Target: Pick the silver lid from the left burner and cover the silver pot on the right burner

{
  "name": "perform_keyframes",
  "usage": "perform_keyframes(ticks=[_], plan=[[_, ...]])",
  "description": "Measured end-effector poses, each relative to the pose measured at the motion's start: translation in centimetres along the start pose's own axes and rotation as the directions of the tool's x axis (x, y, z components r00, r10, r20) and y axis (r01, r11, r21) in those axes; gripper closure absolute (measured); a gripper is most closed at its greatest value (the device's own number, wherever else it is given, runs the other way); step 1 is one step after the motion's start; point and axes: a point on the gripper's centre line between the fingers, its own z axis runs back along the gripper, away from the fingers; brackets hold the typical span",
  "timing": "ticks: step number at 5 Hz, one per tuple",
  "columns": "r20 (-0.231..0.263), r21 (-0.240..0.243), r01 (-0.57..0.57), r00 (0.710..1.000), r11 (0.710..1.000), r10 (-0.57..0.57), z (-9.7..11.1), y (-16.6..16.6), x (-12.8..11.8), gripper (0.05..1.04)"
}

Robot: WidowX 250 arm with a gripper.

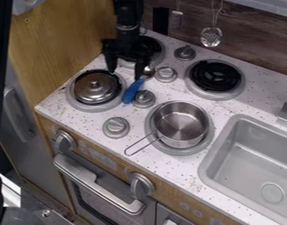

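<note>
While spread tool [124, 74] hangs nr, domed metal lid [95, 88] tops rnd burner [92, 107].

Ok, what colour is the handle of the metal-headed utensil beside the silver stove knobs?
The handle is blue, seen best in the camera view.

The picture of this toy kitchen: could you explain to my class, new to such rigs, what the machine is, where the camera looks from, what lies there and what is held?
The machine is a black robot arm, ending in a black two-finger gripper. A fixed camera looks down at a slant. The round silver lid rests on the front left burner; the open silver pot with a wire handle sits on the front right one. A blue-handled utensil lies between them. The gripper's fingers are apart, holding nothing.
</note>
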Motion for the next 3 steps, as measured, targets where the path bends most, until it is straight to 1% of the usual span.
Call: perform_keyframes(ticks=[1, 2, 3], plan=[[-0.012, -0.009, -0.066, 0.998, 0.998, 0.066, -0.8, 2.5, -0.3, 0.085], [-0.034, -0.016, -0.121, 0.992, 0.992, 0.121, -1.9, 4.9, -0.8, 0.085], [-0.062, -0.003, -0.11, 0.992, 0.994, 0.11, -2.5, 5.3, -1.1, 0.085]])
